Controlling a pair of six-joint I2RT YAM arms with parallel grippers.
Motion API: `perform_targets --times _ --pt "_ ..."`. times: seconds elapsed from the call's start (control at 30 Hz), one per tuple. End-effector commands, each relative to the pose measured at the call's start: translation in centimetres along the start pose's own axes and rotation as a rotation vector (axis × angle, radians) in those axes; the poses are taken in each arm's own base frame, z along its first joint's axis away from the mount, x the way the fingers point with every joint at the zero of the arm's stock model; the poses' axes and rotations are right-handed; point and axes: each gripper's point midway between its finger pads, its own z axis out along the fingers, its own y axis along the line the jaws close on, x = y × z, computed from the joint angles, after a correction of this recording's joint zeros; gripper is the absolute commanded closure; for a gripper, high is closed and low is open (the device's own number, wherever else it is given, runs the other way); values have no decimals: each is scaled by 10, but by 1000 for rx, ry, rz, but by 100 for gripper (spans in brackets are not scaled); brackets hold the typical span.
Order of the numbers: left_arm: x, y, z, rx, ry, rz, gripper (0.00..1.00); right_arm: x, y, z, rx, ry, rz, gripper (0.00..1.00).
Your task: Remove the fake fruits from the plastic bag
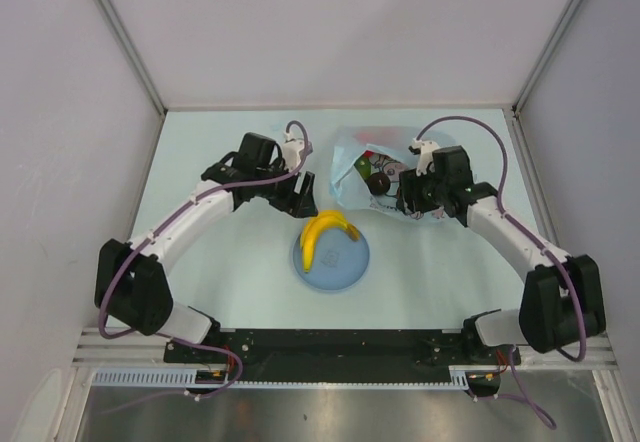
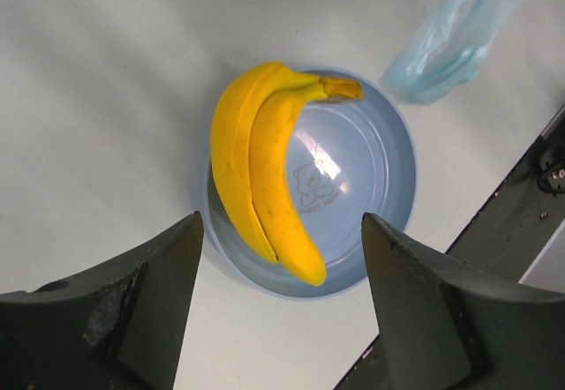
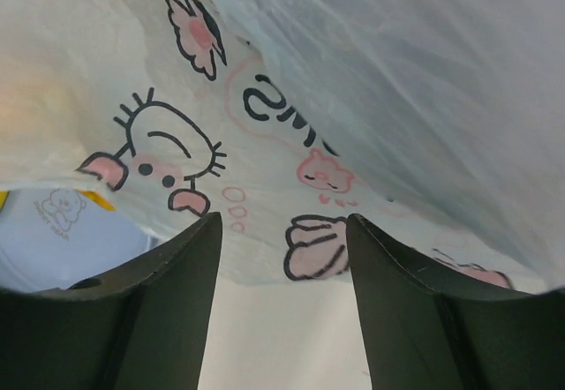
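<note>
A yellow banana [image 1: 328,232] lies on the round blue plate [image 1: 345,267] in the middle of the table. In the left wrist view the banana [image 2: 265,169] rests on the plate's left half [image 2: 371,161]. My left gripper [image 2: 282,221] hangs open by the plate's far rim, holding nothing. The pale-blue plastic bag [image 1: 352,157] lies behind the plate, and a small dark maroon fruit [image 1: 378,184] shows at its mouth. My right gripper [image 3: 284,218] is open at the bag's printed side [image 3: 335,99], with the bag's lower edge between its tips. A green fruit shows beside the dark one.
A corner of the bag [image 2: 446,46] lies just beyond the plate in the left wrist view. The plate's edge [image 3: 53,231] shows at the lower left of the right wrist view. White walls close in the table on three sides.
</note>
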Motion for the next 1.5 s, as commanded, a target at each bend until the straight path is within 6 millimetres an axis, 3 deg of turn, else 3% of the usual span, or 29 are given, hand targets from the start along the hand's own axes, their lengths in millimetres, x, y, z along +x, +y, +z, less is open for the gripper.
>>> perform_targets --times 0.0,0.3,0.43,0.6,0.73,0.9,1.03,1.13,1.33,1.37,1.47 --pt "-48 -9 -22 -5 -145 67 23 -40 17 18 -19 -96 34 37" --pt "-34 -12 -23 14 -135 42 22 -76 15 71 8 -120 136 26" --pt "-37 -10 -25 6 -141 49 21 -76 -2 93 55 -108 169 19" --pt "-40 -8 -25 8 -149 48 21 -73 -7 123 44 -91 176 13" --pt "-42 -7 -29 7 -158 57 21 -76 -5 139 34 -92 138 15" --pt "-36 -4 -30 -8 -159 62 21 -76 4 147 16 -90 90 36" --pt "-33 3 -31 -10 -165 34 21 -75 5 137 18 -79 79 48" --pt "-36 6 -32 -7 -171 19 21 -100 -2 106 32 -151 92 60" --pt "-39 13 -31 -6 -180 -9 21 -114 -18 43 47 -220 38 64" --pt "-39 14 -30 -3 -178 -15 21 -118 -15 25 40 -246 18 63" --pt "-38 13 -26 15 -171 -35 21 -99 -10 8 18 -230 -20 64"
